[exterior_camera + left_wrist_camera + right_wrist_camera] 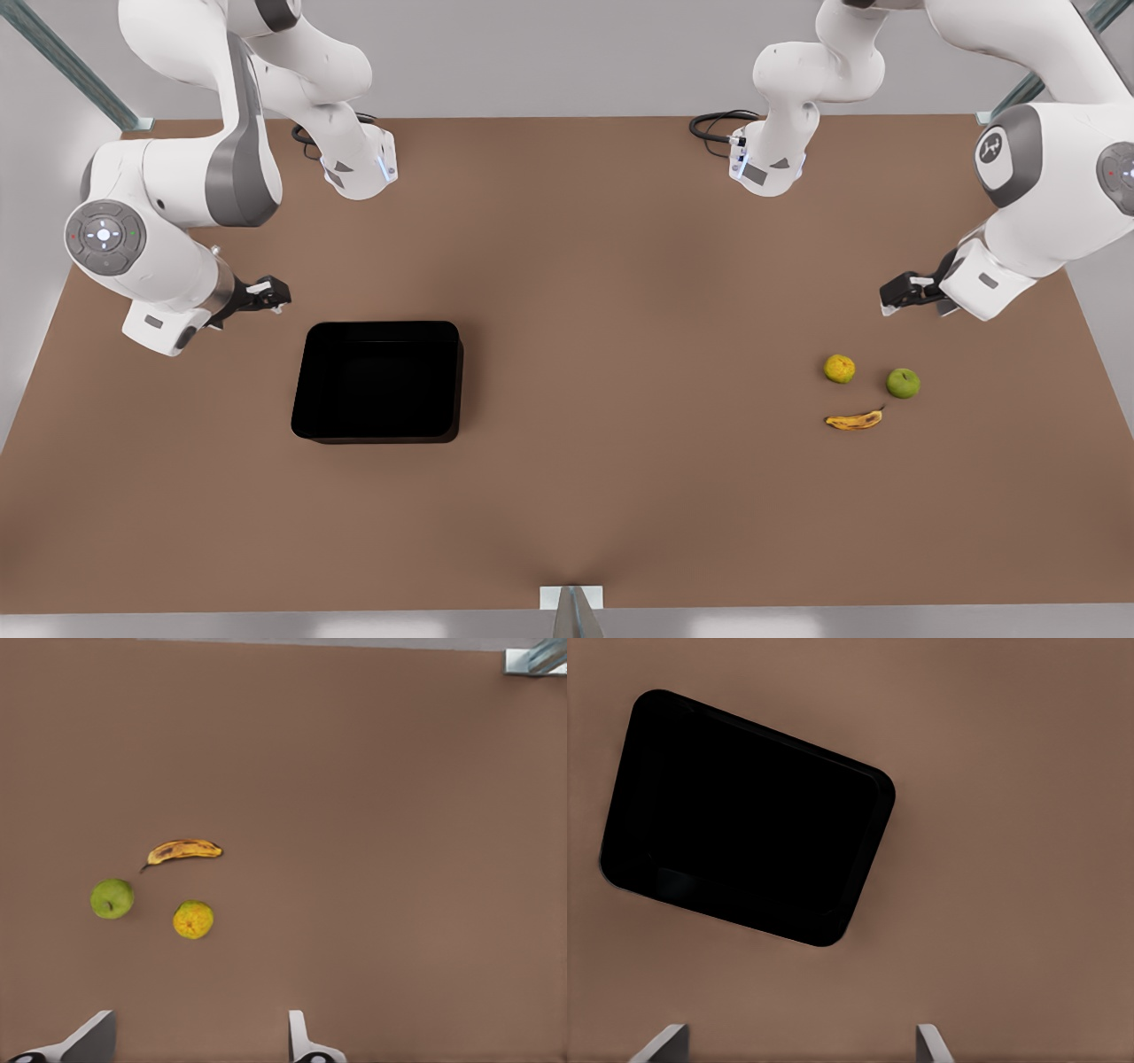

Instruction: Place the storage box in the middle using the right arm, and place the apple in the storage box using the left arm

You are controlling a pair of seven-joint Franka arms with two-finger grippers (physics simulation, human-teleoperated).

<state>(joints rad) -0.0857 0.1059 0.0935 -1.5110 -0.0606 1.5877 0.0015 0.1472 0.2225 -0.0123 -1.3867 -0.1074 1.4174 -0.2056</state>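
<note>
Two white-and-grey arms hang over a broad brown table (567, 496), neither holding anything. Largest of the loose things, the storage box (379, 381) sits empty and flat on the front view's left half, well short of the table's middle. The right arm (177, 204) stands above and just beside it, and its right gripper (270, 297) hovers near the box's far corner; in the right wrist view both white fingertips (663, 1043) sit spread wide apart, with the box (744, 815) skewed relative to them. The step in hand looks like the reach for the box, so the wrist should probably turn until the fingers square up with one low wall, then straddle that wall for a firm pinch. On the front view's right the left arm (1045, 177) waits, its left gripper (899, 297) also splayed open, tips (89, 1041) clear of the fruit. Below it lie a spotted banana (855, 420), a mottled yellow-orange fruit (839, 369), and the green apple (903, 383), close together but not touching.
</note>
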